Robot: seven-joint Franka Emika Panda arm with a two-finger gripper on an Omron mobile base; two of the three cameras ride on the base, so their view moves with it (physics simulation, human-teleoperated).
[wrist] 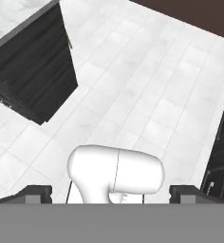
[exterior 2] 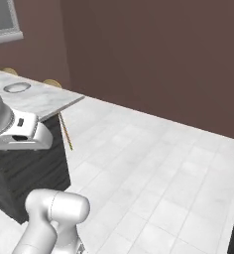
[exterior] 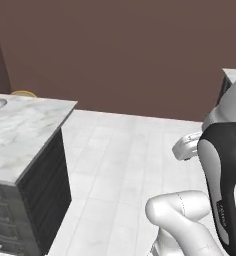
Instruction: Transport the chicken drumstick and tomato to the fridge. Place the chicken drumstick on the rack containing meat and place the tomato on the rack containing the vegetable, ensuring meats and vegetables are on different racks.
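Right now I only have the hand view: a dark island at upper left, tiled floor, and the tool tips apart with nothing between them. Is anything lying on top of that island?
Observer: Yes. In the right base view a shallow round grey dish sits on the marble top of the island, well back from the near corner.
Operator: Anything behind the island?
Observer: A pale wooden stool stands at its far side, and one thin leg slants down to the floor.
Operator: What is beyond that?
Observer: A pale-framed window is set high in the brown wall.
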